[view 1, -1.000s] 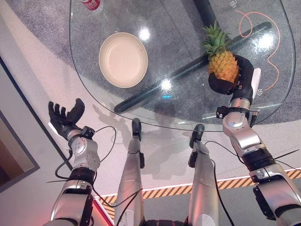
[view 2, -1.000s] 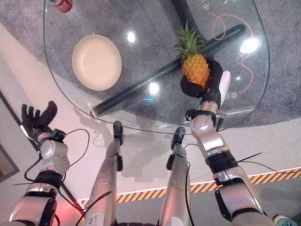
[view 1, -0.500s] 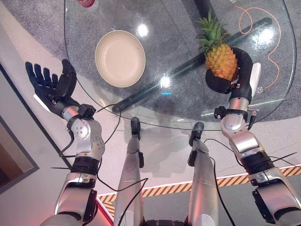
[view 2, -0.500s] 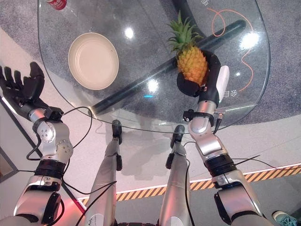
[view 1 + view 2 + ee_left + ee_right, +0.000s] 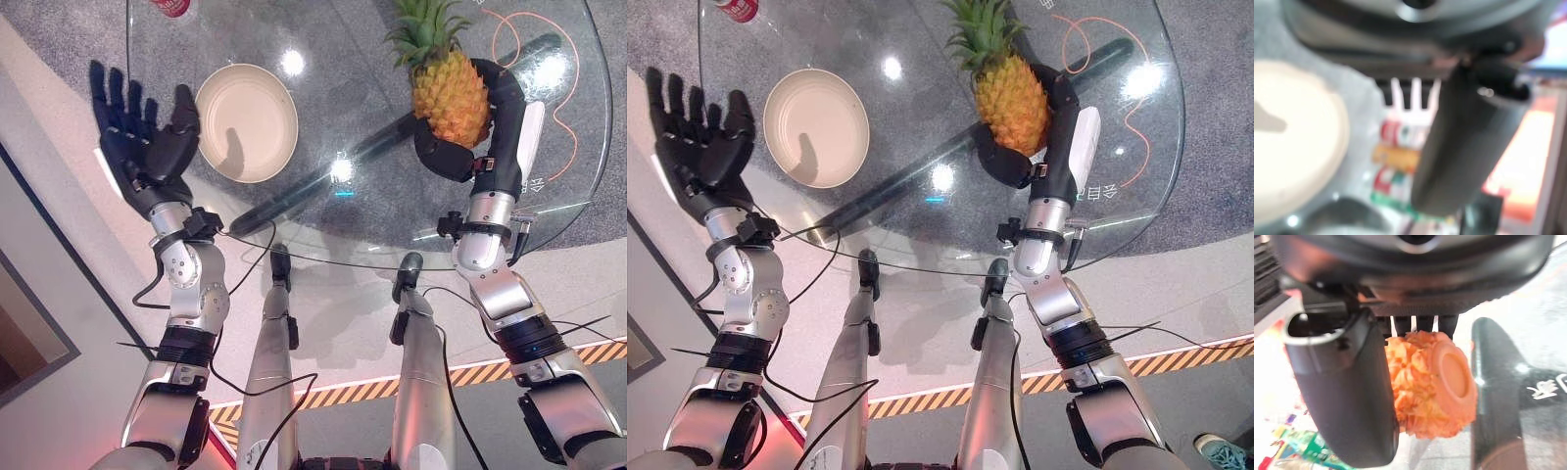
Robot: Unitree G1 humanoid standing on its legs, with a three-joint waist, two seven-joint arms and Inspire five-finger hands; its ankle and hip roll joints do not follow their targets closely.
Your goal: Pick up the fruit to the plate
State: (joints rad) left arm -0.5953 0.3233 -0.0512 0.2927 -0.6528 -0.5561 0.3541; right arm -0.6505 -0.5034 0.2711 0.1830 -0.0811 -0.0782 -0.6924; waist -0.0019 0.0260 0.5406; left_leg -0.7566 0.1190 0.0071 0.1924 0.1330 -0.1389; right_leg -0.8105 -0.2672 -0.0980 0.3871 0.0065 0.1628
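Both arms are silver-grey metal with chunky black joint bands. Each robot hand is matte black: left robot hand [image 5: 147, 147], right robot hand [image 5: 470, 157] with a white cover on its back.

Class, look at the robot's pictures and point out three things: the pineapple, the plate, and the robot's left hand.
pineapple [image 5: 449, 98], left eye view: middle of its yellow body.
plate [image 5: 247, 122], left eye view: bare inner surface.
left hand [image 5: 147, 147], left eye view: the palm.

No text can be read with certainty. White characters [image 5: 1095, 193] show through the glass surface [image 5: 921, 117] near its right edge, too small to make out. Print on the red can [image 5: 733, 8] at the far left edge is illegible.
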